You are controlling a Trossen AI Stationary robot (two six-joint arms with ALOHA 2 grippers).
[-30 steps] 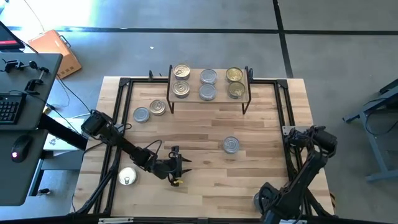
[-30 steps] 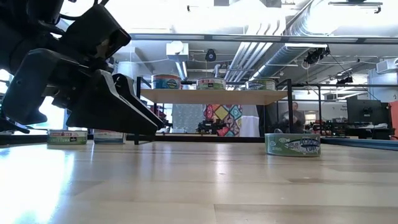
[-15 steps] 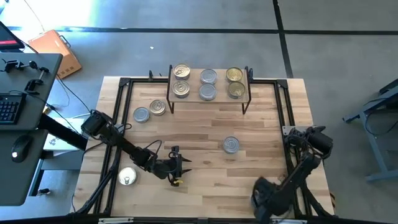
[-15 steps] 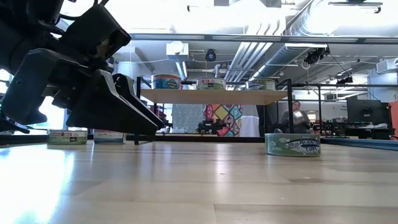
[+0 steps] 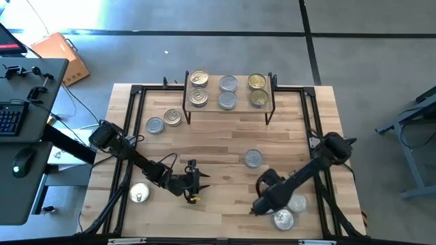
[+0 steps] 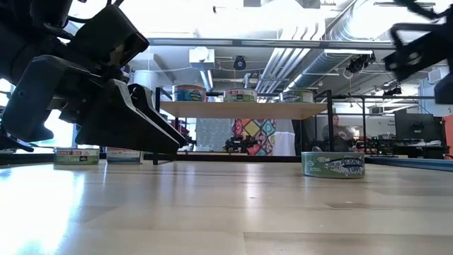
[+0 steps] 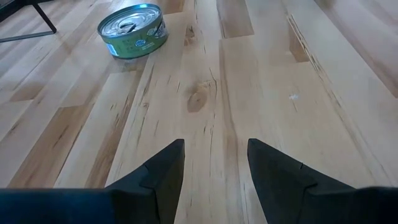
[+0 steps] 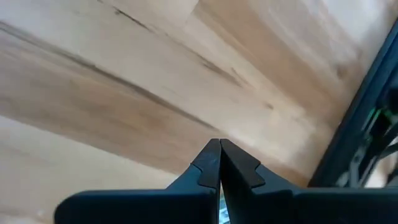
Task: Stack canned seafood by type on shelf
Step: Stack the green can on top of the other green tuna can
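Note:
Six tins of canned seafood (image 5: pixel 227 91) stand on the shelf (image 5: pixel 238 107) at the far middle. More tins rest on the table: two left of the shelf (image 5: pixel 163 122), one in the middle (image 5: pixel 253 158) (image 7: pixel 132 22) (image 6: pixel 333 163), one at the near left (image 5: pixel 139 193), and two at the near right (image 5: pixel 291 210). My left gripper (image 5: pixel 197 182) (image 7: pixel 214 162) hovers open low over bare wood, pointing to the right, with the middle tin some way off. My right gripper (image 5: pixel 257 206) (image 8: pixel 219 163) is shut and empty, left of the two near-right tins.
A black metal frame (image 5: pixel 129 136) runs along the table's edges. Bare wood lies between the two grippers and in front of the shelf. In the low view the left arm (image 6: pixel 92 92) fills the left side, and the room shows beyond the shelf.
My right arm has swung from the near right corner toward the table's left, staying shut. This has uncovered the two tins at the near right. It now shows blurred at the top right of the low view.

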